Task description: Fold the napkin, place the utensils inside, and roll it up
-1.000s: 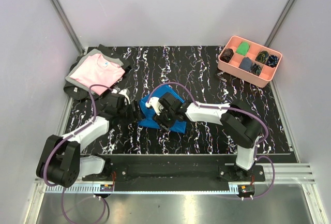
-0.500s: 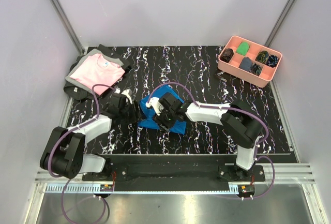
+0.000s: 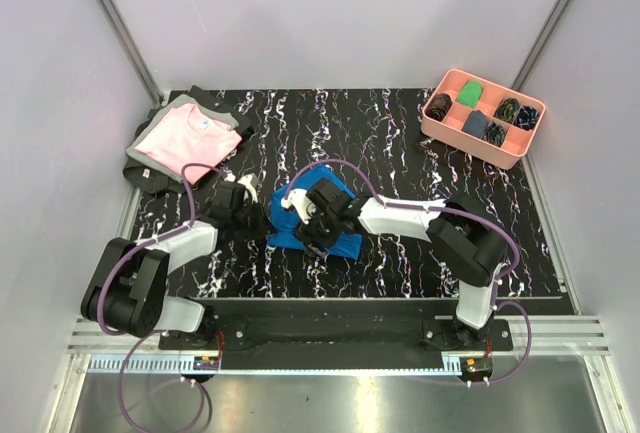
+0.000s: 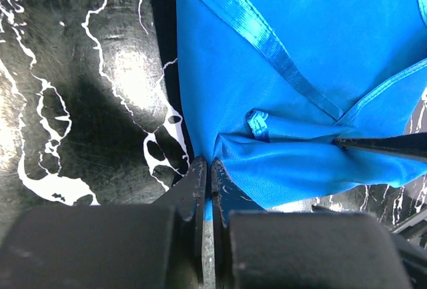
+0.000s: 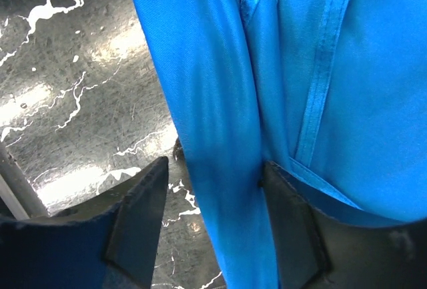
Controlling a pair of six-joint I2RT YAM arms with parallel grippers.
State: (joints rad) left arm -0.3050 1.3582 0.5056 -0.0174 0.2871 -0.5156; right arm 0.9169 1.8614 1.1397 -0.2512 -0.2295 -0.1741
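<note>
Nearest the arm bases, the left gripper (image 4: 207, 169) lay low over the black marbled table (image 3: 400, 133), its fingers pressed together with a thin sliver of blue caught between them, so it was pinching the left edge of the napkin (image 4: 320, 55). Just right of it, the right gripper (image 5: 213, 175) reached in from the opposite side, its fingers spread and straddling a raised fold of the same cloth; a strip of bare table showed between the left finger and the fold, so nothing was clamped there. The napkin sat bunched and folded over itself slightly left of the table's centre, between the two grippers, with its hemmed borders crossing on top. In the left wrist view a thin dark line ran along one fold on the right; whether that was metal or shadow could not be told. Farther back on the left, a pink shirt (image 3: 190, 135) with grey trim lay folded by the table's edge. In the far right corner stood a salmon-coloured tray (image 3: 465, 145) divided into compartments, holding small dark bundles and a green bundle (image 3: 468, 91).
</note>
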